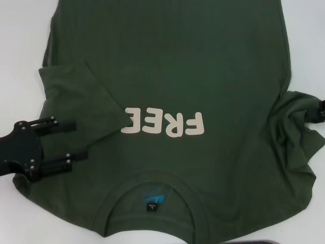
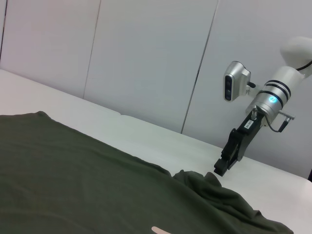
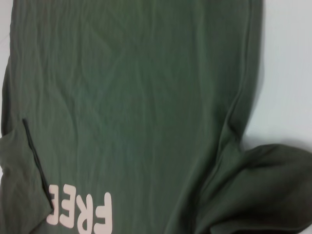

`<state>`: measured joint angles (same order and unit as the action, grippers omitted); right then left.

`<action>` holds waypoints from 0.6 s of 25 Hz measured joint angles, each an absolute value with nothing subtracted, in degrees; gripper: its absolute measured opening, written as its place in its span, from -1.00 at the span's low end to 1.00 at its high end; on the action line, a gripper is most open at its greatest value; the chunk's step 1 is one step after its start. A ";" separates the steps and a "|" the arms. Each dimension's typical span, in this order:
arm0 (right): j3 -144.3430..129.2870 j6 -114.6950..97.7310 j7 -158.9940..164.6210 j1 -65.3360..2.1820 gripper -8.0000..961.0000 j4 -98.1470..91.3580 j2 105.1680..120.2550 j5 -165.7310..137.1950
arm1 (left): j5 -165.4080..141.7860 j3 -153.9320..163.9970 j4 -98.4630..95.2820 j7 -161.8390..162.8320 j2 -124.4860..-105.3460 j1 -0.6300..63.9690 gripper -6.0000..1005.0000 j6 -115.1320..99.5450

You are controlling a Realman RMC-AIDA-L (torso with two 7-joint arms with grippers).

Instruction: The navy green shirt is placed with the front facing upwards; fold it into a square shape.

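Shirt (image 1: pixel 167 66) lies front up on white table (image 1: pixel 20 30), collar toward robot, FREE lettering (image 1: pixel 163 123) mid-chest. Left sleeve (image 1: pixel 81 101) already folded inward over chest, edge touching lettering; we judge side fold done that side. Left gripper (image 1: pixel 76 140) w/ fingers spread, hovers over shoulder, holding nothing. Right gripper (image 2: pixel 220 166) at bunched right sleeve (image 1: pixel 299 127); jaws nearly closed. We judge right sleeve goes inward next. Bare table both sides, room to swing.

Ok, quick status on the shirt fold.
Left end effector open over folded-in left sleeve. Right end effector at bunched right sleeve, jaws nearly closed, grip unclear. Navy green shirt front up, body unfolded.
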<state>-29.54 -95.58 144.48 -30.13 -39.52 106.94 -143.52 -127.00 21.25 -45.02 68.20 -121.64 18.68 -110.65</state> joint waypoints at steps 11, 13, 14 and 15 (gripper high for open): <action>-29.25 -93.92 145.02 -30.18 -0.12 -39.20 106.86 -143.33 | -126.37 21.18 -45.00 68.49 -121.64 18.73 0.40 -110.65; -29.26 -93.92 145.14 -30.51 -0.09 -38.85 107.22 -143.30 | -126.36 21.18 -45.18 68.48 -121.64 18.72 0.40 -110.65; -29.27 -94.06 145.35 -30.63 -0.07 -38.76 107.32 -143.30 | -126.35 21.18 -45.31 68.46 -121.64 18.72 0.40 -110.66; -29.31 -94.25 145.59 -30.71 -0.07 -38.71 107.39 -143.29 | -126.35 21.18 -45.44 68.42 -121.65 18.72 0.40 -110.66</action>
